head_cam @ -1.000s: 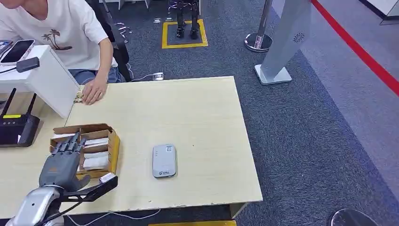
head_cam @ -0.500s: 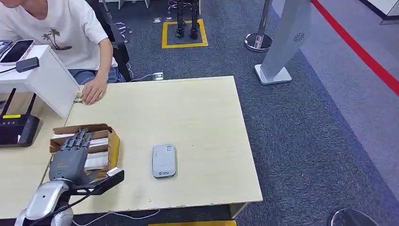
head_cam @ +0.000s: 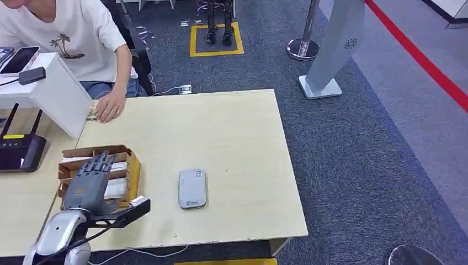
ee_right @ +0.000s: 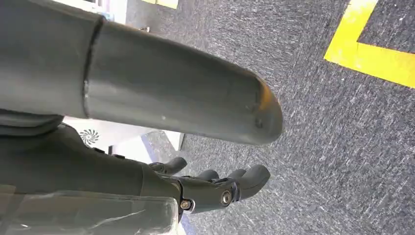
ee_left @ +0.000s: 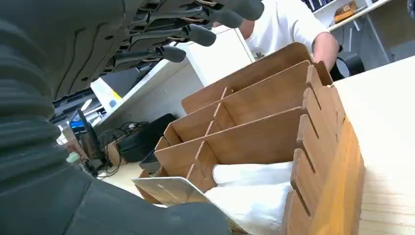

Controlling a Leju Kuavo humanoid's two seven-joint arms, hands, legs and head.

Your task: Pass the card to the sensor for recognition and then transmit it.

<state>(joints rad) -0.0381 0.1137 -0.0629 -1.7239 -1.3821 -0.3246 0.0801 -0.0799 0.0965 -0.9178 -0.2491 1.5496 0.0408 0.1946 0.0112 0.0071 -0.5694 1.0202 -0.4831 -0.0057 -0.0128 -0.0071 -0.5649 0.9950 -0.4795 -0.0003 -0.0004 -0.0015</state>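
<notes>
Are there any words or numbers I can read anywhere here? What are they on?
None can be read as words.
Grey card reader: a small blue logo and tiny marks, too small to read.
Person's white T-shirt: a palm-tree print with no readable letters.
Black router: a yellow label, too blurred to read.
Grey stand: a round swirl emblem with no letters.
Floor and barrier: a yellow square outline and a red belt, with no words.

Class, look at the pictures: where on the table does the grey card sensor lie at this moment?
In the head view the grey sensor lies flat near the table's front edge, to the right of the wooden card box and the left hand.
</notes>
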